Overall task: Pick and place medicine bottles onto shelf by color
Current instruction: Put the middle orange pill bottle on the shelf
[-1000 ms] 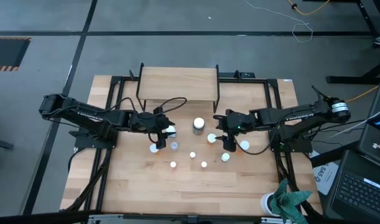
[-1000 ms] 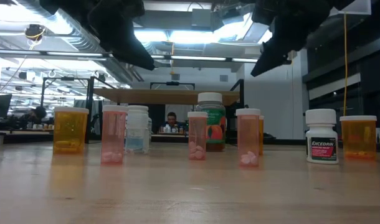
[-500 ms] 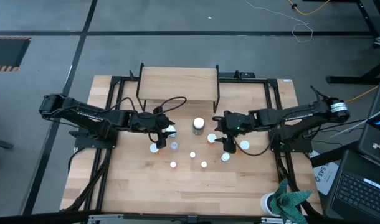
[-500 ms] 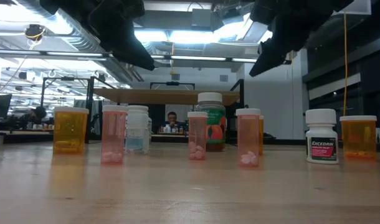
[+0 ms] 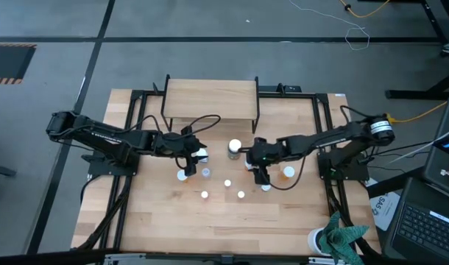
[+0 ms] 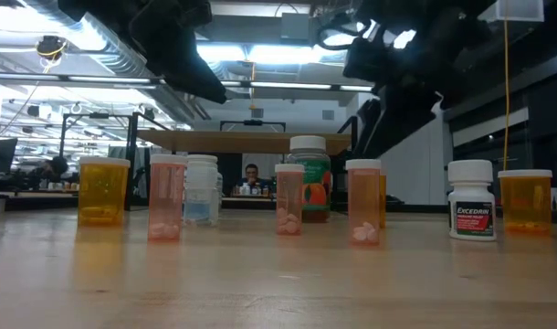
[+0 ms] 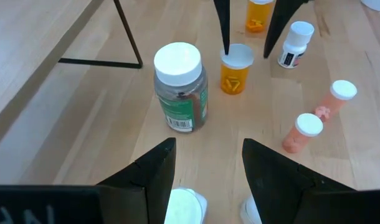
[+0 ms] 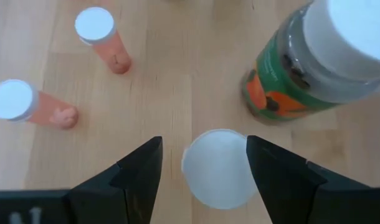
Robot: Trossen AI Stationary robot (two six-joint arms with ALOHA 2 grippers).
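Several white-capped medicine bottles stand upright on the table in front of the shelf [image 5: 210, 99]. My right gripper [image 8: 204, 142] is open low over a small orange bottle [image 7: 235, 70], one finger on each side of its white cap [image 8: 218, 168], beside the large green bottle [image 5: 234, 149]. I cannot tell whether the fingers touch it. My left gripper [image 7: 209, 146] is open above a whitish bottle's cap [image 7: 180, 205], left of the green bottle, touching nothing.
Pink bottles [image 8: 103, 40] [image 8: 28, 106] stand nearer the table's front. A white Excedrin bottle [image 6: 471, 199] and another orange bottle [image 6: 525, 199] stand to the right. A white cup with teal cloth [image 5: 335, 239] sits at the front right corner.
My right gripper has moved toward the table's left and down, from beside the right-hand bottles to over the small orange bottle next to the green one. My left gripper has kept still. No bottle has moved.
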